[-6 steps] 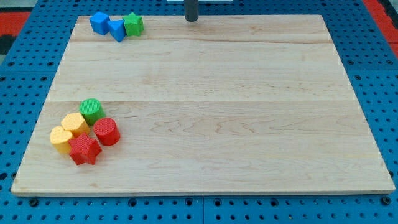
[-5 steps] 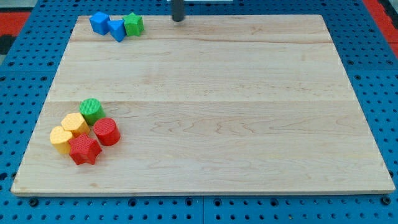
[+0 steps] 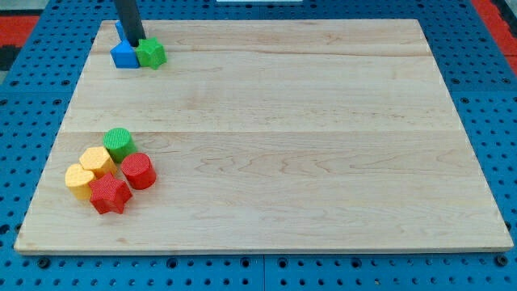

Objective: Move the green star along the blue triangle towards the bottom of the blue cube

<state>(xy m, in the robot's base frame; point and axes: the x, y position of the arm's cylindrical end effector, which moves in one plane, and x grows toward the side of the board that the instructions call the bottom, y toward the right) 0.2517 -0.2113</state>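
The green star [image 3: 151, 53] lies near the board's top left corner. It touches the right side of a blue block [image 3: 123, 56], which looks like the blue triangle. My tip [image 3: 134, 41] stands just above the seam between these two, touching or nearly touching both. A sliver of blue [image 3: 118, 30] shows left of the rod. It seems to be the blue cube, mostly hidden behind the rod.
A cluster sits at the lower left: a green cylinder [image 3: 118, 143], a yellow hexagon [image 3: 98, 161], a yellow heart [image 3: 79, 180], a red cylinder [image 3: 138, 170] and a red star [image 3: 109, 194]. The board's top edge [image 3: 266, 20] is close above the tip.
My tip has swept left along the top edge and down behind the blocks. The green star and the blue triangle have slid down and to the left. The lower-left cluster has not moved.
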